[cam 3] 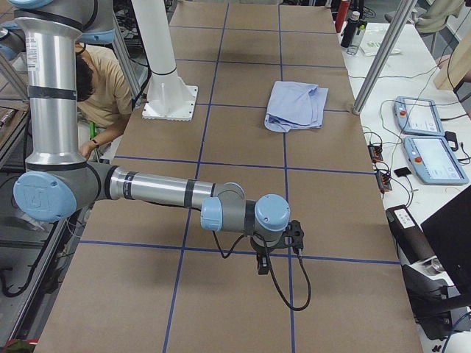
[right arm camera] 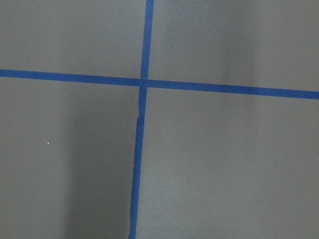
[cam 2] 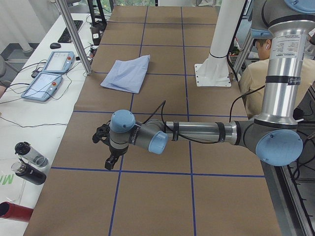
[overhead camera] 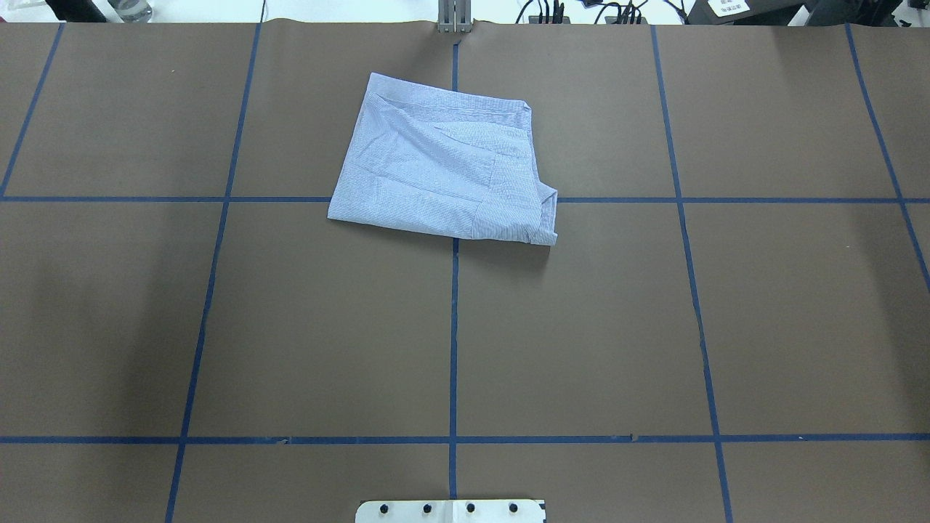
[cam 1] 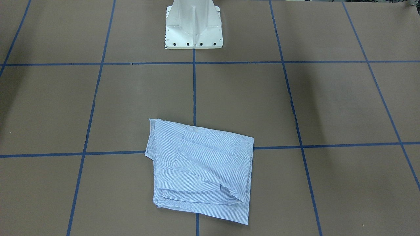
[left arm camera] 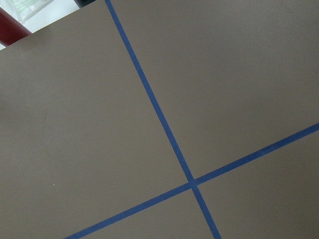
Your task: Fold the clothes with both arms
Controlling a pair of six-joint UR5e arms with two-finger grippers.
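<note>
The light blue striped shirt point(cam 1: 200, 167) lies folded into a rough rectangle on the brown table, near the edge far from the robot's base. It also shows in the overhead view point(overhead camera: 443, 163) and in both side views point(cam 2: 127, 73) point(cam 3: 294, 105). My left gripper point(cam 2: 106, 147) hangs over bare table near the left end, far from the shirt. My right gripper point(cam 3: 280, 246) hangs over bare table near the right end. Both show only in the side views, and both are open. Both wrist views show only brown paper and blue tape lines, save for a red bottle and the white bench edge in a corner of the left one.
The white pedestal base point(cam 1: 193, 26) stands at the table's middle on the robot's side. Teach pendants point(cam 2: 49, 73) and bottles point(cam 2: 29, 162) lie on the side bench beyond the table edge. A metal post point(cam 2: 74, 34) stands near the shirt. A person point(cam 3: 103, 88) sits behind the base.
</note>
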